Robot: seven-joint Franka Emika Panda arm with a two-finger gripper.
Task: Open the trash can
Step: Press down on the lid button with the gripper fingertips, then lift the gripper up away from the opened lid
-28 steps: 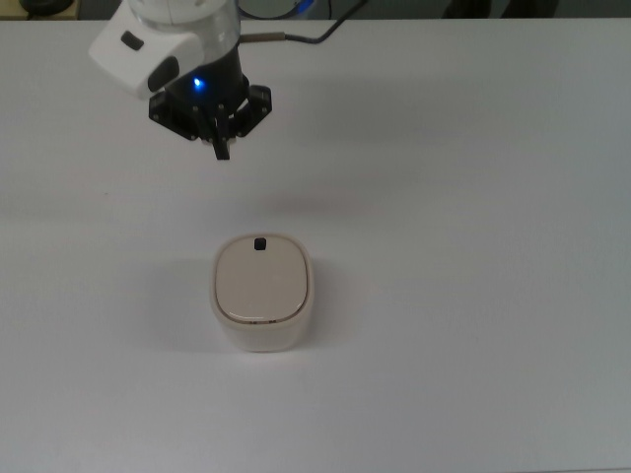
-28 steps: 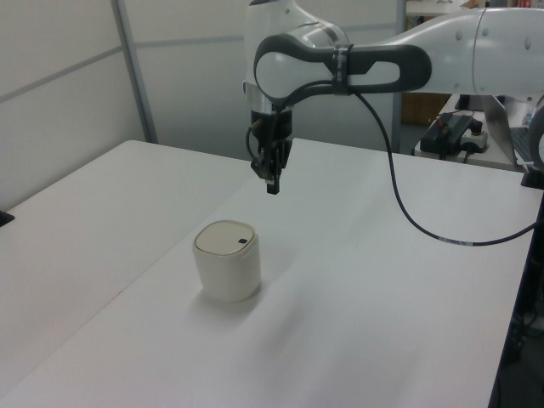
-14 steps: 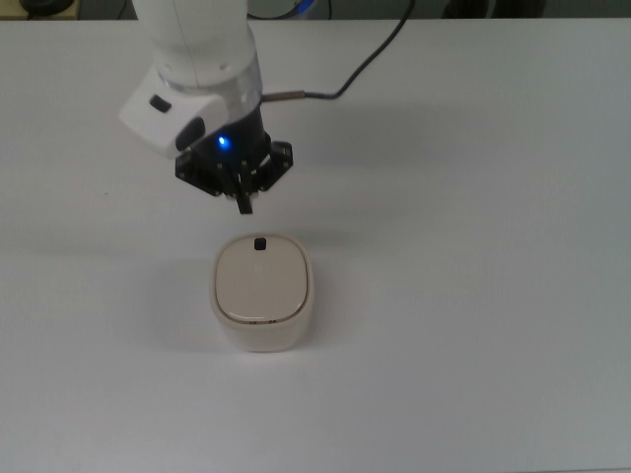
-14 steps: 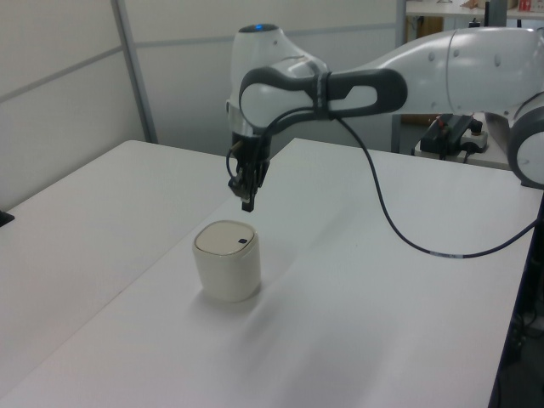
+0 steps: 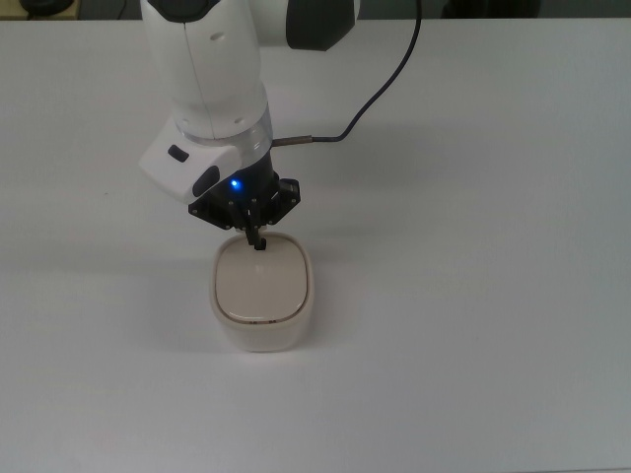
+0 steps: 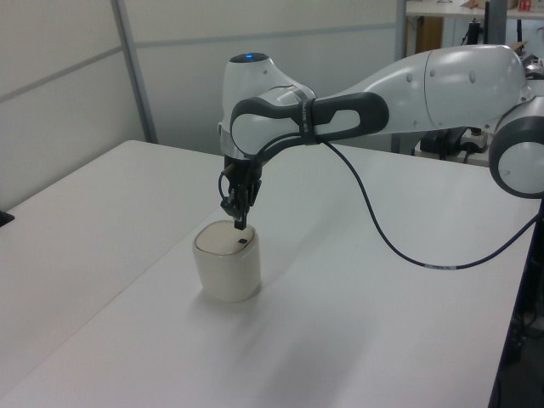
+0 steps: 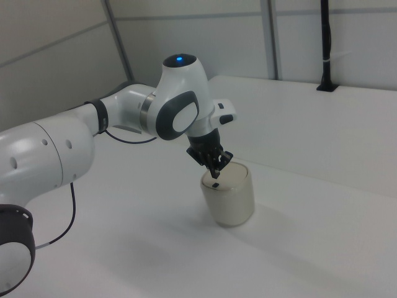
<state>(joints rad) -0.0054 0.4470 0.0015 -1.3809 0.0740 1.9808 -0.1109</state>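
The trash can (image 5: pixel 261 296) is a small cream-white bin with a flat beige lid, standing on the white table (image 5: pixel 473 246); it also shows in the left view (image 6: pixel 226 263) and the right view (image 7: pixel 229 197). Its tiny black button (image 6: pixel 242 240) sits at the lid's edge nearest the arm. My gripper (image 5: pixel 257 239) (image 6: pixel 240 224) (image 7: pixel 216 176) is shut, fingers pressed together and pointing down right over the button. In the left view a small gap remains between fingertips and lid; whether they touch the button I cannot tell. The lid lies flat and closed.
The arm's black cable (image 5: pixel 385 69) trails from the wrist toward the top view's upper edge. In the left view, wall panels (image 6: pixel 85 68) stand behind the table and other equipment shows at the far right.
The gripper moved from behind the trash can toward it and lowered, its fingertips now over the lid's black button. The trash can has not moved and its lid stays closed.
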